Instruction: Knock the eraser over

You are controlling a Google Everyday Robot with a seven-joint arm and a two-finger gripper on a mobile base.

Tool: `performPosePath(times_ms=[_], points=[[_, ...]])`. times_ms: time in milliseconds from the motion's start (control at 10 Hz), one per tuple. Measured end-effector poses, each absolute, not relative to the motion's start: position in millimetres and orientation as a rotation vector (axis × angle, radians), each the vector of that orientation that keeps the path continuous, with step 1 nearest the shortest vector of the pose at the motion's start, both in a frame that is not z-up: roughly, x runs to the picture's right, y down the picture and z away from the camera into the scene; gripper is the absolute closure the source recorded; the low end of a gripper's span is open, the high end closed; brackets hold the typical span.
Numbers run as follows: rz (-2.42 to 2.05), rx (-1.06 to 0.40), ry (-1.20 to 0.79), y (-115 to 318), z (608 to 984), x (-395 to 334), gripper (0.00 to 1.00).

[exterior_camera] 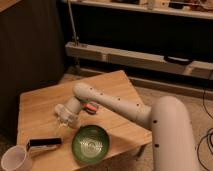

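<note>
Pincer (64, 121) above table (40, 102), eraser (45, 143) lying flat beside green bowl (91, 145)

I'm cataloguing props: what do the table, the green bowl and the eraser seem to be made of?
The table looks like pale wood, with plank seams. The green bowl seems glossy glass or plastic, with ringed glints. The eraser is a dark, matte bar, perhaps plastic or felt. The end effector hangs above the table.
</note>
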State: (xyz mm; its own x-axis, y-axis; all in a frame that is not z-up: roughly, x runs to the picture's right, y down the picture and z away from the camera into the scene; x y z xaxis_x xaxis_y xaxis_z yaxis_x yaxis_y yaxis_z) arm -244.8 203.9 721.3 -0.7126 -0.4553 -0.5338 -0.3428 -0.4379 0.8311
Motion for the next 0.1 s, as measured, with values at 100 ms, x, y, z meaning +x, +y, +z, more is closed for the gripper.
performPosePath(times_ms=[100], points=[[-2.356,1.123,-1.582,202.1,719.5,-240.7,0.78]])
